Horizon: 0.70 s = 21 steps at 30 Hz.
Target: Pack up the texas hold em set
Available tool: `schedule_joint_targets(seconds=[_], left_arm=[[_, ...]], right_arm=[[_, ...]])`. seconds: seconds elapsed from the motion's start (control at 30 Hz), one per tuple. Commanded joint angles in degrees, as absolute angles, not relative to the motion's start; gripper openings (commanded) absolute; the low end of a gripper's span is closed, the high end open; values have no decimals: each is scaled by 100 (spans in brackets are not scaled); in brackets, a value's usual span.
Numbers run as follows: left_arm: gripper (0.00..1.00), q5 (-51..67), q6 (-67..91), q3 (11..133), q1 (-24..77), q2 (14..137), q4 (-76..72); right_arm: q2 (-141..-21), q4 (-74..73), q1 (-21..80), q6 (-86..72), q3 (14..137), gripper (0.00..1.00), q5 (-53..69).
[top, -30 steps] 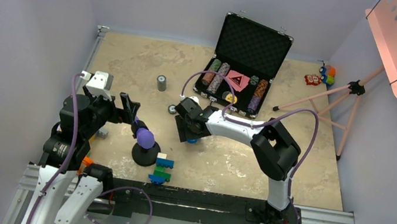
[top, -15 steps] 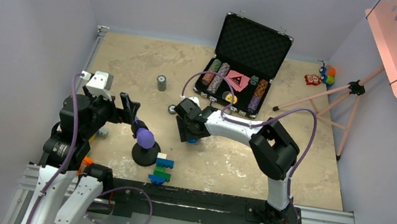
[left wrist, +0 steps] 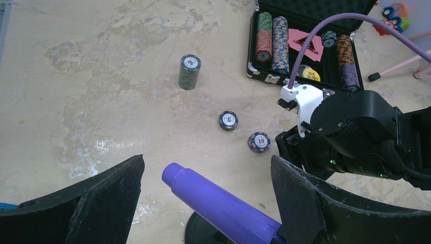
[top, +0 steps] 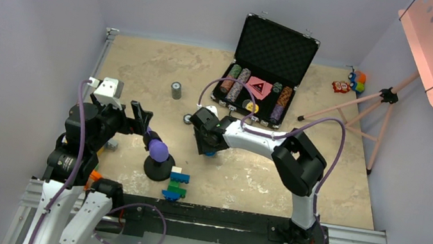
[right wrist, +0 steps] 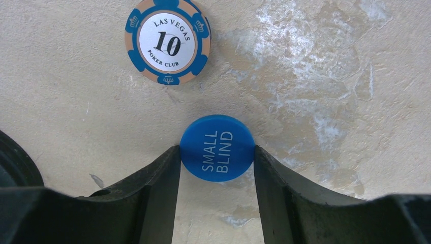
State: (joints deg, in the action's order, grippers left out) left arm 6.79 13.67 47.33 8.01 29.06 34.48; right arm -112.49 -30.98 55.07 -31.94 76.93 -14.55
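Note:
The black case (top: 277, 44) stands open at the back, with rows of striped chips, pink cards (top: 259, 87) and a yellow button (top: 250, 106) in it. My right gripper (top: 206, 148) is down at the table, and its two fingers press both sides of a blue "SMALL BLIND" button (right wrist: 217, 148). A "10" chip (right wrist: 167, 40) lies flat just beyond it. In the left wrist view a "50" chip (left wrist: 228, 120), the "10" chip (left wrist: 259, 142) and a short chip stack (left wrist: 189, 71) sit loose on the table. My left gripper (left wrist: 207, 165) is open, its jaws on either side of the purple-tipped object (left wrist: 218, 206).
The purple-tipped object on a black round base (top: 158, 164) and a toy-brick figure (top: 177, 184) stand near the front. A pink tripod (top: 364, 112) with a perforated panel and small toys (top: 356, 80) are at the right.
My right wrist has stayed in place. The left arm has not moved.

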Motion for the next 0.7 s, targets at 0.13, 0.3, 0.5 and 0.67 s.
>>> schedule_joint_targets(seconds=[0.13,0.3,0.5,0.67], left_arm=[[98,698,1274,4720,835,2874,3324],[98,692,1270,4721,833,2874,3331],[98,693,1266,4722,835,2874,3333],[98,688,1266,4720,831,2874,3327]], right_arm=[[-11148,-3318,5520,-3282,7783,43,-1688],[-10859,-3358,5512,-3240,7798,42,-1740],[-10635,-3549,5436,-3121,7922,42,-1902],[-10408,-3550,5076,-2861,7967,42,-1931]])
